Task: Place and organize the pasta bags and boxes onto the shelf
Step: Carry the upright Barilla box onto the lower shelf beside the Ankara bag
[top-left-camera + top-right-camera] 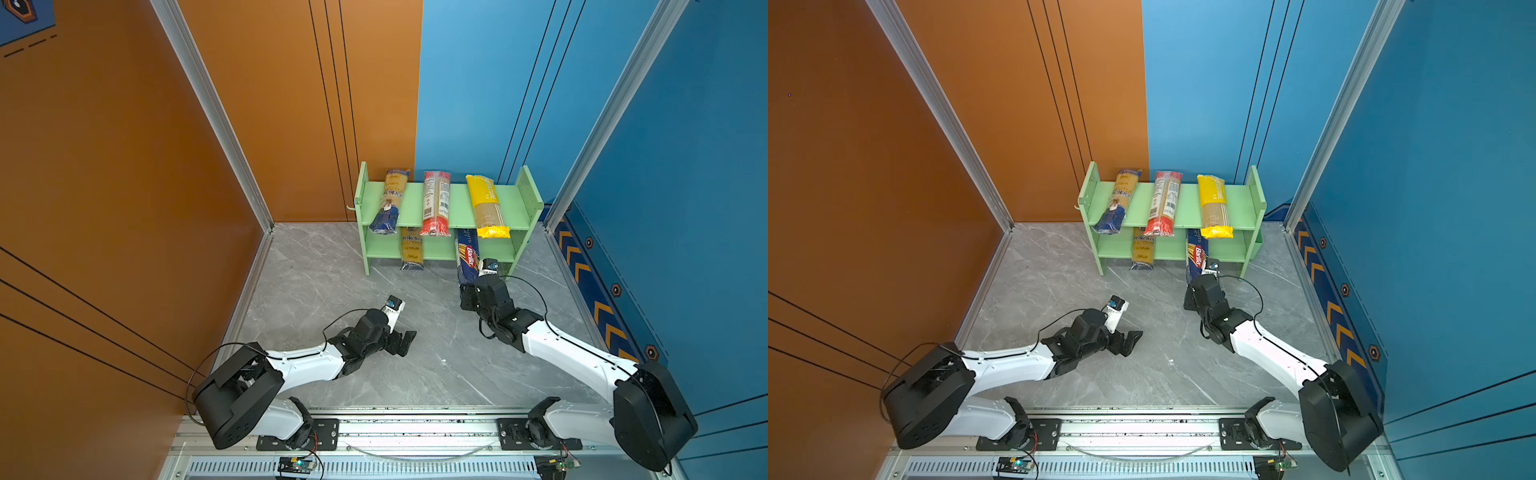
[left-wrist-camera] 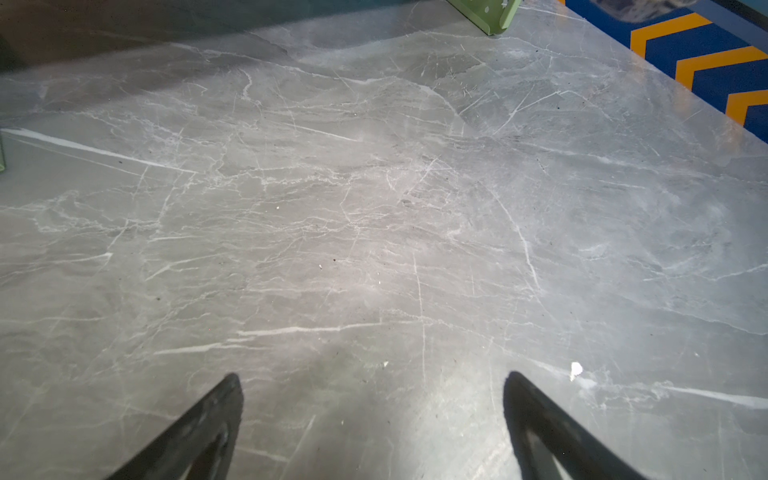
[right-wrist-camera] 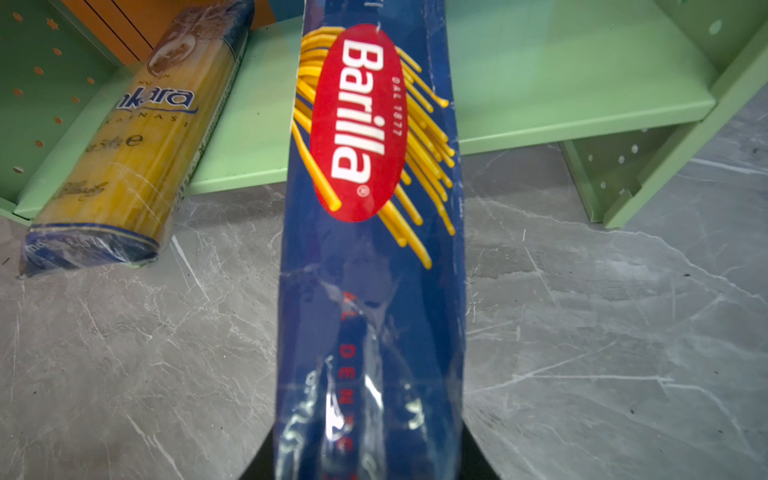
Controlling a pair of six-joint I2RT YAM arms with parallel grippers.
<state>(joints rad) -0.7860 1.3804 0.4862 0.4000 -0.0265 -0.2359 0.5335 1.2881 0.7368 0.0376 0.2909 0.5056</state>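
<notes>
The light-green shelf (image 1: 459, 203) stands at the far side of the grey marble bench (image 1: 332, 282), against the wall. Three packs lie across its top tier, well apart from each other: an ankara bag (image 1: 390, 201) on the left, a red-ended clear bag (image 1: 436, 203) in the middle and a yellow bag (image 1: 486, 205) on the right. The near end of each one overhangs the front edge. On the lower tier, left of centre, lies a second ankara bag (image 1: 411, 249), slightly slanted, with its blue near end sticking out past the tier's edge.

The dark blue Barilla pack (image 3: 365, 249) lies lengthwise on the right part of the lower tier, beneath the yellow bag. Its far end reaches in over the tier and its near half juts out above the bench. The right tool (image 1: 468, 287) is clamped on that near end, its jaws closed to the pack's width on either side. Whether the far end rests on the tier or is lifted just off it is hard to tell.

The left tool (image 2: 372, 376) is near the middle of the bench, well apart from the shelf. Its jaws are spread wide with nothing between them, and only bare marble lies ahead.
</notes>
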